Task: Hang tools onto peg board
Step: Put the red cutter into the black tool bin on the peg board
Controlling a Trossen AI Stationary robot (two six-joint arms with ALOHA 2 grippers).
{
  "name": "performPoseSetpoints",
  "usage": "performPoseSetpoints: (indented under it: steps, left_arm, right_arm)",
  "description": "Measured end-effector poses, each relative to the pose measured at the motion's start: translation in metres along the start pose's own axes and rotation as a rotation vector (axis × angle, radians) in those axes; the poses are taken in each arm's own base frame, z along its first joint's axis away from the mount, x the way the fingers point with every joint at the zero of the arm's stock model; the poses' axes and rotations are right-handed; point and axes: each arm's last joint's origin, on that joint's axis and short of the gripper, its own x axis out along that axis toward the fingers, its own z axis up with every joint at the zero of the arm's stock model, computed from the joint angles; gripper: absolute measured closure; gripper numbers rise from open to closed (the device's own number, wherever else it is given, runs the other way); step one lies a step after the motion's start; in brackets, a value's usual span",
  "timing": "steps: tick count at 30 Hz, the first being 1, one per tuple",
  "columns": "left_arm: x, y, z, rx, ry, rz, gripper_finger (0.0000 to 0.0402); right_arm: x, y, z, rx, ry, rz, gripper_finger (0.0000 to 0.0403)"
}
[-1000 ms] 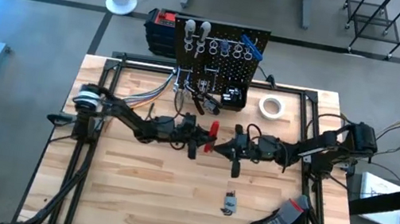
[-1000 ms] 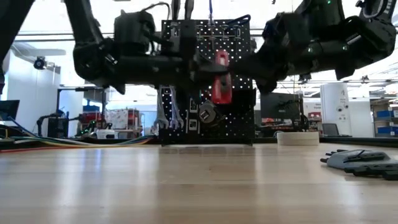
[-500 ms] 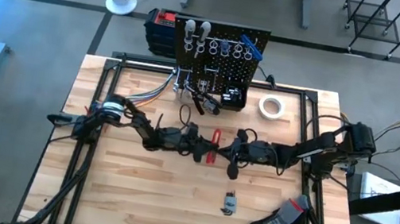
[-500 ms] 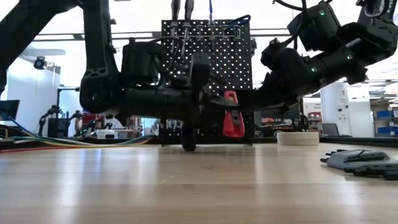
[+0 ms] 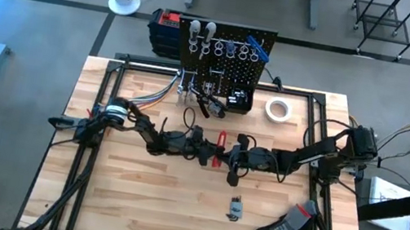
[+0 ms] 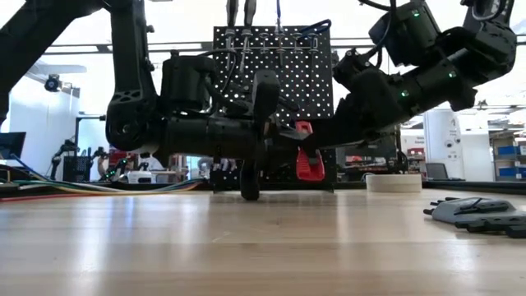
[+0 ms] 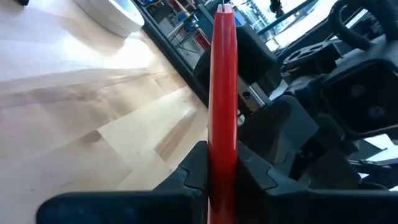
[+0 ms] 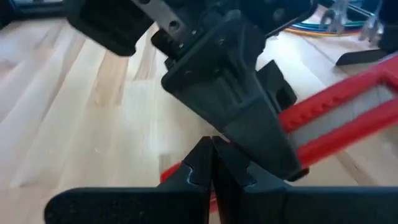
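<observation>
My left gripper (image 5: pixel 211 149) reaches in from the table's left at mid-table and is shut on a red tool (image 5: pixel 219 149), a narrow red bar (image 7: pixel 222 81) that also shows in the low view (image 6: pixel 306 156). My right gripper (image 5: pixel 232 161) comes from the right, shut, its fingertips (image 8: pixel 211 155) right at the left gripper's fingers and the red tool (image 8: pixel 348 118). The peg board (image 5: pixel 227 52) stands upright at the table's far edge with several tools hanging on its hooks. Another small tool (image 5: pixel 235 209) lies flat on the table nearer the front. My left gripper pinches the red tool's two flat sides (image 7: pixel 222 163) between its two fingers, coming level from the table's left. The tool's thin edge faces the wrist camera and runs out past the fingertips. It stands tilted low over the table (image 6: pixel 309 174); whether its lower end rests there I cannot tell. My right gripper slants down from the table's right with its fingers together. A bit of red (image 8: pixel 177 173) shows beside its fingertips, but the left gripper's finger covers the spot, so I cannot tell whether it touches the tool.
A white tape roll (image 5: pixel 276 108) lies right of the board's foot, black gloves (image 5: pixel 286 229) at the front right. Pliers (image 5: pixel 208 104) and a small black bin (image 5: pixel 239 100) are at the board's base. A red-and-black box (image 5: pixel 165 26) stands behind the board.
My left gripper has sunk toward the table and rolled, bringing the red tool down from in front of the board to just above the wood, then kept still. My right gripper has come down and tipped.
</observation>
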Motion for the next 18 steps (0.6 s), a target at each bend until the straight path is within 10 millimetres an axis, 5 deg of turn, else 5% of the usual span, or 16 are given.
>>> performPoseSetpoints:
  steps: [8, 18]
  left_arm:
    - [-0.002, 0.001, -0.002, 0.002, 0.006, 0.011, 0.0373]
    - [-0.003, 0.003, -0.003, 0.053, 0.028, 0.020, 0.0373]
  right_arm:
    - [0.004, 0.000, 0.002, -0.044, 0.082, -0.061, 0.0403]
    - [0.013, 0.008, -0.024, 0.028, 0.197, -0.010, 0.0403]
